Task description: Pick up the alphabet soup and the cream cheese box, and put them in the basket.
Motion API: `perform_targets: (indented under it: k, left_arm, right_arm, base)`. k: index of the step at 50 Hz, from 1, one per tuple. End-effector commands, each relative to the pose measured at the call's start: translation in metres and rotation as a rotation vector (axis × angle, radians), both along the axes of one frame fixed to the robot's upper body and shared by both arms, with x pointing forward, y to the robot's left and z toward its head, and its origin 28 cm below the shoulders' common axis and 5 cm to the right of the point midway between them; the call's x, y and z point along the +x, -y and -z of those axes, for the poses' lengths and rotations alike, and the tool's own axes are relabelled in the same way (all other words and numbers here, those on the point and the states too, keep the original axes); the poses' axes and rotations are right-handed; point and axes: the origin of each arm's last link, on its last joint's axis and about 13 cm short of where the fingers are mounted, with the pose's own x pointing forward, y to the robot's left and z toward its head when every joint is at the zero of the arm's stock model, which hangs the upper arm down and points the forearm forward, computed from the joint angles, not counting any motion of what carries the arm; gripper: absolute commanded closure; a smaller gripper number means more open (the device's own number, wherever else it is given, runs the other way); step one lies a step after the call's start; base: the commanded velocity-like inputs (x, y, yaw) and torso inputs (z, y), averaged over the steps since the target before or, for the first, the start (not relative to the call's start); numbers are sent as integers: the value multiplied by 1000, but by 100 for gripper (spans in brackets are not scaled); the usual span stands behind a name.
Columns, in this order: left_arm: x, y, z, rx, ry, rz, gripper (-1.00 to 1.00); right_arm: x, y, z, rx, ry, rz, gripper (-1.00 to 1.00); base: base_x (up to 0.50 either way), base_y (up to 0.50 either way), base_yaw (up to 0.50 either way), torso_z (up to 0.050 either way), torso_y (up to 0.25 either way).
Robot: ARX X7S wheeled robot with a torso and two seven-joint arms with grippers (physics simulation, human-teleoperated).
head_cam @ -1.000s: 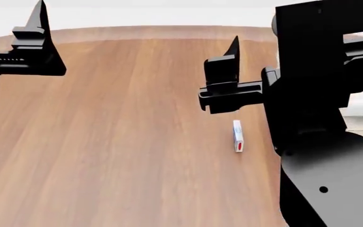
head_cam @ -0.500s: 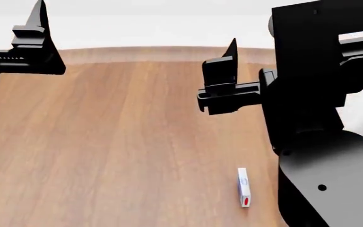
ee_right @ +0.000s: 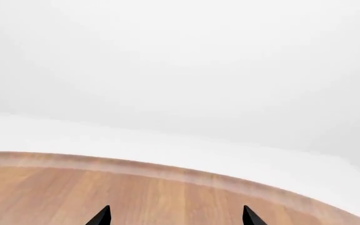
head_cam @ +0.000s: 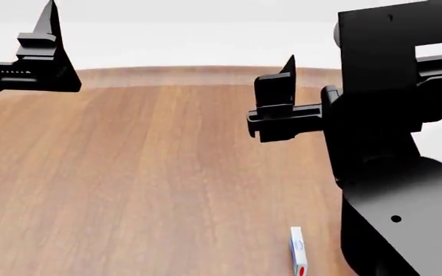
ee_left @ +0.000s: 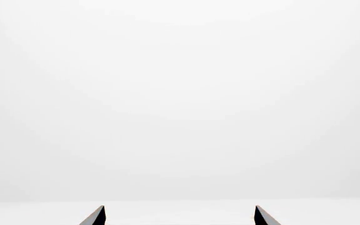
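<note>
Tabletop [head_cam: 152, 172] of reddish-brown wood grain fills most of the head view, its far edge curving in a pale band against a plain white room; nothing else of the room is distinguishable. The right wrist view shows the same wooden surface and rounded edge beneath white wall and floor; the left wrist view shows only white.

At far left, the left gripper [ee_left: 178, 216] is held raised, level with the table's far edge, one black pointed finger [head_cam: 46, 34] standing upright. In its wrist view two fingertips sit wide apart with nothing between them: spread and empty.

Near lower centre-right, the cream cheese box [head_cam: 298, 256] lies flat on the wood, long axis running away from the robot, red mark at its near end, partly cut by the frame edge. It appears to lie just beside the right arm's bulk, though contact cannot be judged.

The right gripper [ee_right: 176, 216] is held above the table, well apart from the box, fingertips likewise wide and empty.
</note>
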Motion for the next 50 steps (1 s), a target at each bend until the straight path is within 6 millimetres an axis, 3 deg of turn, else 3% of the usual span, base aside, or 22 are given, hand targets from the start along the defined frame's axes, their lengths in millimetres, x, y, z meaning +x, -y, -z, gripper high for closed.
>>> perform_targets:
  k: [1,5,20,34,44,50]
  left_arm:
    - [1,-1,0,3,-1,-4,-100]
    - [2,-3,0,6,2,-9,-100]
    - [7,-6,3,7,-8,-23,-100]
    - [10,-9,6,4,-16,-29,-100]
    - [12,-12,9,0,-21,-34,-100]
    - [11,-12,8,2,-20,-35,-100]
  right_arm:
    - [2,5,5,30,-134,27,-100]
    - [-8,9,5,83,-206,21,-100]
    - [-50,14,-2,27,-381,69,-100]
    - [-84,25,26,75,-615,99,-100]
    - [-122,35,55,113,-756,153,-100]
    - [-139,38,61,137,-798,176,-100]
  base:
    - [0,0,0,0,0]
    - [0,0,0,0,0]
    - [0,0,0,0,0]
    - [0,0,0,0,0]
    - [0,0,0,0,0]
    - [0,0,0,0,0]
